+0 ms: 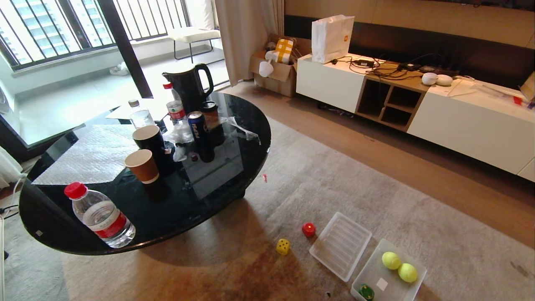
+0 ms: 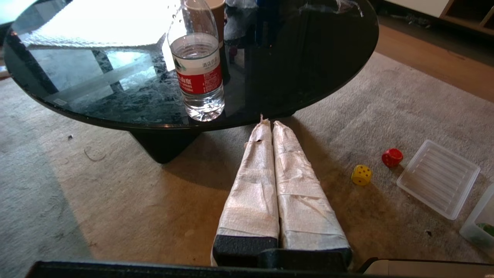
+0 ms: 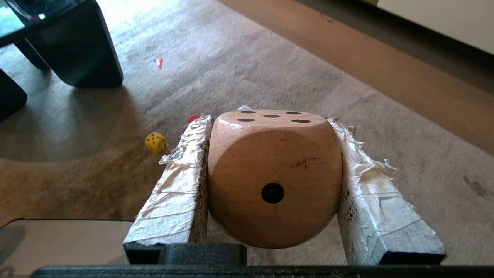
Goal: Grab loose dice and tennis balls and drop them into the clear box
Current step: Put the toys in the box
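My right gripper (image 3: pixel 270 119) is shut on the beige die (image 3: pixel 274 177), held above the carpet. On the carpet lie a yellow die (image 1: pixel 283 246) and a red die (image 1: pixel 308 229). The clear box (image 1: pixel 372 271) sits at the lower right and holds two tennis balls (image 1: pixel 391 260) (image 1: pixel 407 272) and a green die (image 1: pixel 366 292). My left gripper (image 2: pixel 269 122) is shut and empty, pointing toward the edge of the round table. Neither arm shows in the head view.
A flat ribbed clear lid (image 1: pixel 340 245) lies between the red die and the box. The black round table (image 1: pixel 234 184) carries a water bottle (image 1: pixel 100 217), cups, a can and a kettle. A low white cabinet (image 1: pixel 468 121) runs along the far wall.
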Motion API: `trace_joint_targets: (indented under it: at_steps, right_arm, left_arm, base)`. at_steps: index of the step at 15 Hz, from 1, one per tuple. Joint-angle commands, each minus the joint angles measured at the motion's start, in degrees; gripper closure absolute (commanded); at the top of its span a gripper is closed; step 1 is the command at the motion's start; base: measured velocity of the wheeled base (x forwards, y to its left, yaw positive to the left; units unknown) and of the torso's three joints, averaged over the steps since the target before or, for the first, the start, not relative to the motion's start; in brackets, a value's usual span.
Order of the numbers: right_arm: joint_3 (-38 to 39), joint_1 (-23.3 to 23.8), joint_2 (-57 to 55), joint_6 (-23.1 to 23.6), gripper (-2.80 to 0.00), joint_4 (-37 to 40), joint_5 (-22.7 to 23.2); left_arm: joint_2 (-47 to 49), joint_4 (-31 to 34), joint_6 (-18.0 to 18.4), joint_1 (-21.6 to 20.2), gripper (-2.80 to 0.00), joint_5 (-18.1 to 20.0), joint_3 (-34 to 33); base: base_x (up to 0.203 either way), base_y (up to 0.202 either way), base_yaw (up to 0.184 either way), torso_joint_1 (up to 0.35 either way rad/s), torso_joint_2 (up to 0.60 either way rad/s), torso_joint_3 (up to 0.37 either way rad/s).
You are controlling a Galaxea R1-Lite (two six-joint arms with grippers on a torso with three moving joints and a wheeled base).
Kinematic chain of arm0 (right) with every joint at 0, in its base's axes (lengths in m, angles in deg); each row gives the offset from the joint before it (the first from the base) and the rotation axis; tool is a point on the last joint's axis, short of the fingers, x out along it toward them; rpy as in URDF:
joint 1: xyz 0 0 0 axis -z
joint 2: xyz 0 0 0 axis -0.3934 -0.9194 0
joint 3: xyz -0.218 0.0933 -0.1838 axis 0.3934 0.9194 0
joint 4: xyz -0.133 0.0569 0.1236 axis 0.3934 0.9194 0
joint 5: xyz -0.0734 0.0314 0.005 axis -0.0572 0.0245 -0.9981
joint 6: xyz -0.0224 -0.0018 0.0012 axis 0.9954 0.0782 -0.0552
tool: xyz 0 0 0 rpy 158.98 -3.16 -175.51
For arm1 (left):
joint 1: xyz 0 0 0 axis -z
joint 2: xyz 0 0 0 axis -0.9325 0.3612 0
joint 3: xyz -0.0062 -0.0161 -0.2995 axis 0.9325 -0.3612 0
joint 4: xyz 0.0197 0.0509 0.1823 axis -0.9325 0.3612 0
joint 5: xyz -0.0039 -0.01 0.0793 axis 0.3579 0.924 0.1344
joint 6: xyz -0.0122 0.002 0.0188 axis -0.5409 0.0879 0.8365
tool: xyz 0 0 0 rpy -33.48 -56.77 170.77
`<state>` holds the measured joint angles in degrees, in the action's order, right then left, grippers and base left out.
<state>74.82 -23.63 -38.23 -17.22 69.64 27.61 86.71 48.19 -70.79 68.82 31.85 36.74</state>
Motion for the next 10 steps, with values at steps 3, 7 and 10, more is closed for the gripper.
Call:
trace_joint_targets:
  at_steps: [3,7,10]
  right_arm:
    - [0.01,-0.05,-0.09,0.05,0.0,0.07,0.0]
    - [0.0,0.02,-0.09,0.05,0.0,0.07,0.0]
    - [0.01,-0.05,-0.09,0.05,0.0,0.07,0.0]
  left_arm:
    - [0.0,0.0,-0.01,0.0,0.0,-0.04,0.0]
    - [0.0,0.0,-0.01,0.0,0.0,-0.04,0.0]
    - [0.0,0.0,-0.01,0.0,0.0,-0.04,0.0]
  base:
    - [0.0,0.0,0.0,0.002,0.0,-0.197]
    - [0.0,0.0,0.0,0.0,0.0,-0.197]
    - [0.0,0.0,0.0,-0.002,0.0,-0.197]
